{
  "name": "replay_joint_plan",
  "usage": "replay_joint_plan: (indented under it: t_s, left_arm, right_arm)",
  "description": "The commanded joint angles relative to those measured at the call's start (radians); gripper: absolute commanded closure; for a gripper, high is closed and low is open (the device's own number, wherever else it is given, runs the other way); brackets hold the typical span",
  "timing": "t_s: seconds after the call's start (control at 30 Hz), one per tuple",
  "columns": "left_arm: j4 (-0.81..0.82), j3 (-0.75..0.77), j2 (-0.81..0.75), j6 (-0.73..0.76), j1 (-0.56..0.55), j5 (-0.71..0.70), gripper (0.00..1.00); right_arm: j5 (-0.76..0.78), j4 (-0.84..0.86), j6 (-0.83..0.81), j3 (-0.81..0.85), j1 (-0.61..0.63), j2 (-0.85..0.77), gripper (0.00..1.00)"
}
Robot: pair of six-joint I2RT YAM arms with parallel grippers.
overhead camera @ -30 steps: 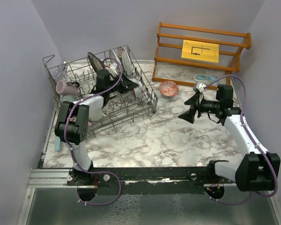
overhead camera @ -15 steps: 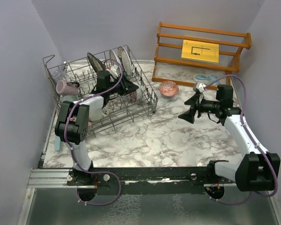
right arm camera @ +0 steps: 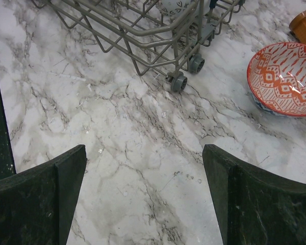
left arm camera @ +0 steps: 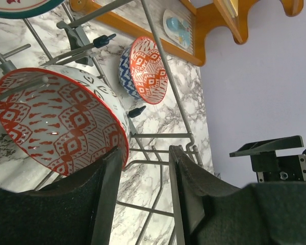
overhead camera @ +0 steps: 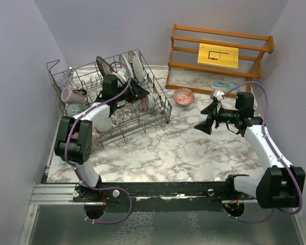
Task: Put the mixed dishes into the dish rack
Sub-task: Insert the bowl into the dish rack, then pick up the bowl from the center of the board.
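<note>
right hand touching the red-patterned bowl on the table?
Apart. Right wrist view shows bare marble between the right hand and the red-patterned bowl.

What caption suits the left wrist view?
Red-patterned bowl propped among dish rack tines; second bowl beyond the rack on the marble table.

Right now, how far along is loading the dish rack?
Done: plates and a pink mug sit in the dish rack, and one red-patterned bowl leans among its tines. In hand: nothing; the left gripper is open beside that bowl, the right gripper open over the table. Left: the second bowl on the table beside the rack.
</note>
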Motion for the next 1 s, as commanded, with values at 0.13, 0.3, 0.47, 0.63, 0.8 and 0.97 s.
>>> replay_joint_plan:
  t_s: [0.13,0.3,0.47,0.63,0.8,0.97]
  left_arm:
    - [-0.095,-0.035,-0.162,0.079,0.009,-0.084,0.55]
    - [-0.120,-0.069,-0.248,0.109,0.008,-0.101,0.55]
    - [-0.152,-0.104,-0.363,0.170,0.009,-0.143,0.55]
    - [-0.123,-0.172,-0.511,0.209,0.009,-0.214,0.52]
    - [0.015,-0.296,-0.652,0.216,0.010,-0.291,0.19]
    - [0.166,-0.443,-0.753,0.116,0.009,-0.315,0.01]
  right_arm:
    - [-0.039,0.023,-0.015,-0.005,-0.007,-0.020,0.04]
    - [-0.042,0.027,-0.010,-0.006,-0.007,-0.022,0.04]
    - [-0.036,0.070,0.052,-0.014,-0.008,-0.022,0.04]
    - [0.042,0.160,0.198,-0.010,-0.009,0.004,0.00]
    - [0.084,0.216,0.292,0.075,-0.009,0.090,0.00]
    - [0.103,0.217,0.410,0.248,-0.010,0.311,0.00]
